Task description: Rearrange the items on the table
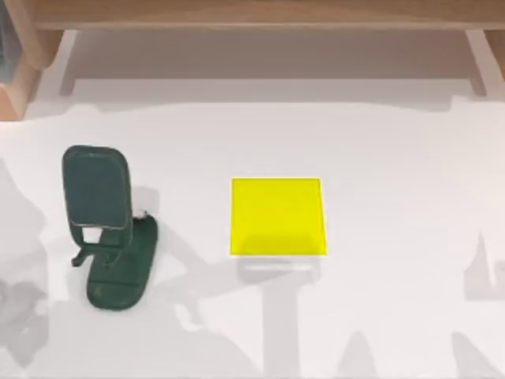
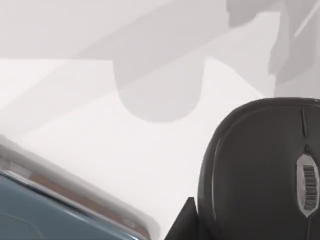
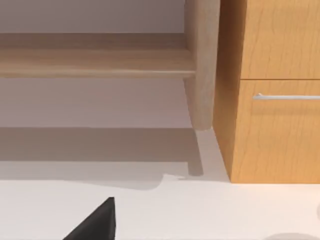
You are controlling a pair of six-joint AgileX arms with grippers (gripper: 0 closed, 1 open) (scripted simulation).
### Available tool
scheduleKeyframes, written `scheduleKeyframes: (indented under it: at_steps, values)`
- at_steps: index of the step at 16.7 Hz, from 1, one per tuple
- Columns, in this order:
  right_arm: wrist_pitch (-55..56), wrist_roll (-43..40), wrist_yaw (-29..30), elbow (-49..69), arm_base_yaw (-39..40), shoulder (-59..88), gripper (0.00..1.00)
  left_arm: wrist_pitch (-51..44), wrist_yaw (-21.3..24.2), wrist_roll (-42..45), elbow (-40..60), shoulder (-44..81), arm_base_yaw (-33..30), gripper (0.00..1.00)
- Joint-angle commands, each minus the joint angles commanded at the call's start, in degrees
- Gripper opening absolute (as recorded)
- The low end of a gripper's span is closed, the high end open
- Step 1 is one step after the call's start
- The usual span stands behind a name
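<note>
Right now the left hand [image 2: 187,220] is right at the black mouse [image 2: 260,170], the grey-blue phone [image 2: 45,215] just beside on the white surface [image 2: 125,150]; its grip I cannot tell. If it has the mouse, carry looks next: over to the yellow pad; if not, pickup first. Open room lies around the yellow pad [image 1: 277,216] and green stand [image 1: 106,229].

Stand at nine o'clock, pad at centre, shelf at twelve

On your table [image 1: 394,158], the stand [image 1: 106,229] sits at nine o'clock and the square pad [image 1: 278,216] at centre, well apart; the shelf [image 1: 252,12] spans twelve o'clock. Your left wrist view puts the mouse [image 2: 260,170] near the phone [image 2: 45,215], table between them.
</note>
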Motion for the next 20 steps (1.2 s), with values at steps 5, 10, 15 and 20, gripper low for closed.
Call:
scheduleKeyframes:
  at_steps: [5, 10, 15, 20]
  values:
    - [0.0, 0.0, 0.0, 0.0, 0.0, 0.0, 1.00, -3.0, 0.0, -0.3, 2.2, -1.9, -0.1, 0.00]
    - [0.0, 0.0, 0.0, 0.0, 0.0, 0.0, 1.00, -3.2, 0.0, -2.1, 4.2, 0.3, -0.3, 0.00]
    - [0.0, 0.0, 0.0, 0.0, 0.0, 0.0, 1.00, -4.8, 0.3, -11.8, 13.8, 8.6, -3.6, 0.00]
    - [0.0, 0.0, 0.0, 0.0, 0.0, 0.0, 1.00, -7.0, 0.6, -28.8, 28.0, 20.7, -11.1, 0.00]
